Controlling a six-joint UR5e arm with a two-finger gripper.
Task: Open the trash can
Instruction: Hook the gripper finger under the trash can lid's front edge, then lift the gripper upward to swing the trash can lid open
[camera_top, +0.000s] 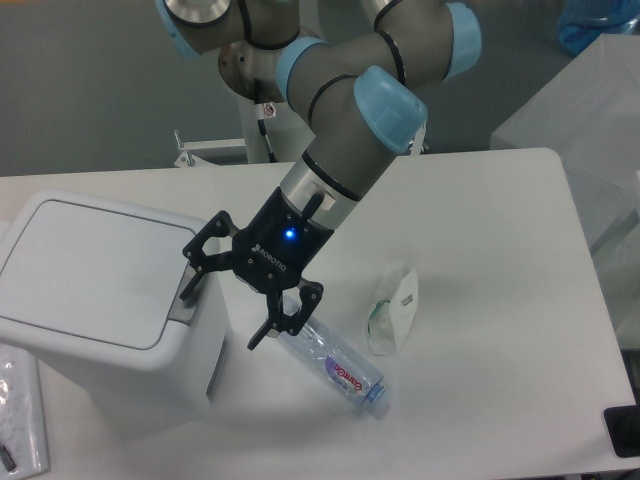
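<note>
Trash can (95, 300) sat at the tabletop's (500, 300) left edge, lid down, grey push tab facing right toward the arm, probably so it could be pressed from that side. Hand (220, 318) hung spread, grasping nothing, one finger beside the tab. Forearm slanted down-left from above; plastic bottle (335, 365) lay just beneath.

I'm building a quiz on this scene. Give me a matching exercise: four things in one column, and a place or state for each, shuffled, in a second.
Things:
1. trash can
2. gripper
3. plastic bottle
4. face mask

Places or states:
A. lying on its side on the table
B. open, beside the lid's grey tab
C. crumpled, right of the bottle
D. lid shut, at the left

Pairs: 1-D, 2-B, 3-A, 4-C
</note>
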